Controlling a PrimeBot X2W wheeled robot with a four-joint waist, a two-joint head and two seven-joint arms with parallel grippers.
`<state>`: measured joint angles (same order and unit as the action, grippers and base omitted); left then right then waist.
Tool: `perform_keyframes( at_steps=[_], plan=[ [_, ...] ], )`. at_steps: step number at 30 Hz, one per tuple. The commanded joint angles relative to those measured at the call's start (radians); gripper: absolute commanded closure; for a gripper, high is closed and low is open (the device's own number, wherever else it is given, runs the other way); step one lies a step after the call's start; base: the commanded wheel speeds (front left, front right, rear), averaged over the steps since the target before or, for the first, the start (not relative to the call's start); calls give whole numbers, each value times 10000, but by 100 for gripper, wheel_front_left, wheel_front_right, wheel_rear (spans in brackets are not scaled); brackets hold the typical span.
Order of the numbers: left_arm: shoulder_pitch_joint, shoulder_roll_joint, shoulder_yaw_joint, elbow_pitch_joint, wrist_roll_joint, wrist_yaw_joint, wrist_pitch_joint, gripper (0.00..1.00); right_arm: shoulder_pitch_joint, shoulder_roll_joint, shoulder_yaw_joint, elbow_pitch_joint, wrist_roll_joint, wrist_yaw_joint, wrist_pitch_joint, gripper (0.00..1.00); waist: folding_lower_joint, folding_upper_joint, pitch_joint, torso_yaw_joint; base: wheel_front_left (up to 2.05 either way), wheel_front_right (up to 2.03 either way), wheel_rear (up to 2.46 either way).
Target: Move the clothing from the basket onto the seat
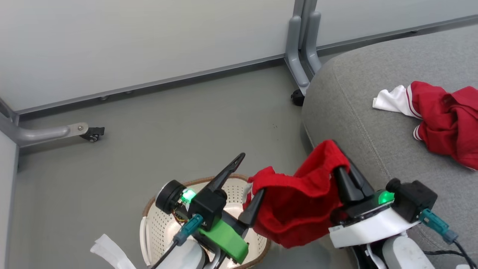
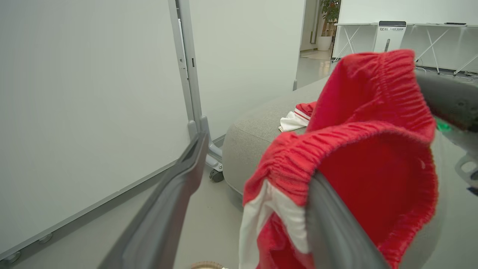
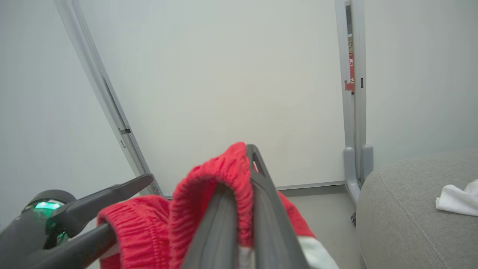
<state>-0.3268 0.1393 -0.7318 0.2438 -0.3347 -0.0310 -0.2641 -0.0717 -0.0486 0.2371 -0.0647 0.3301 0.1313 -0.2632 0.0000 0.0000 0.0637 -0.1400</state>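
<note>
A red garment (image 1: 298, 209) with an elastic waistband hangs in the air between the basket and the seat. My right gripper (image 1: 341, 170) is shut on its waistband (image 3: 209, 194), at the seat's left edge. My left gripper (image 1: 251, 175) is open: one finger is hooked inside the waistband (image 2: 373, 168), the other points up free. The cream perforated basket (image 1: 149, 224) with a brown rim sits on the floor under my left arm; its inside is mostly hidden. A second red and white garment (image 1: 444, 119) lies crumpled on the grey seat (image 1: 373, 149).
White partition panels stand behind. Their grey metal legs end in casters, one (image 1: 91, 133) at the left and one (image 1: 297, 98) beside the seat's corner. Grey floor (image 1: 186, 130) spreads between the panels, basket and seat.
</note>
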Motion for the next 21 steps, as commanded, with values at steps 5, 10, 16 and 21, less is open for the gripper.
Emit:
perform_keyframes(
  at_steps=[5,10,16,21],
  plan=[
    [358,188,-260,-345,301,-94,-1,0,-403,-33,-722,-220,394,-11,-24,100,0,0,488,-521,0,0,0],
    [420,449,-662,-814,636,-370,0,0,-708,-34,-1485,-432,547,-11,-24,100,0,0,870,-1033,0,0,0],
    [97,849,-989,-1339,791,-588,59,0,-1105,-30,-2499,-759,450,-11,-24,100,0,0,1524,-1844,0,0,0],
    [-194,1191,-1150,-1712,883,-717,336,0,-1178,-24,-3103,-1194,519,-9,-24,100,0,0,2138,-2627,0,0,0]
  ],
)
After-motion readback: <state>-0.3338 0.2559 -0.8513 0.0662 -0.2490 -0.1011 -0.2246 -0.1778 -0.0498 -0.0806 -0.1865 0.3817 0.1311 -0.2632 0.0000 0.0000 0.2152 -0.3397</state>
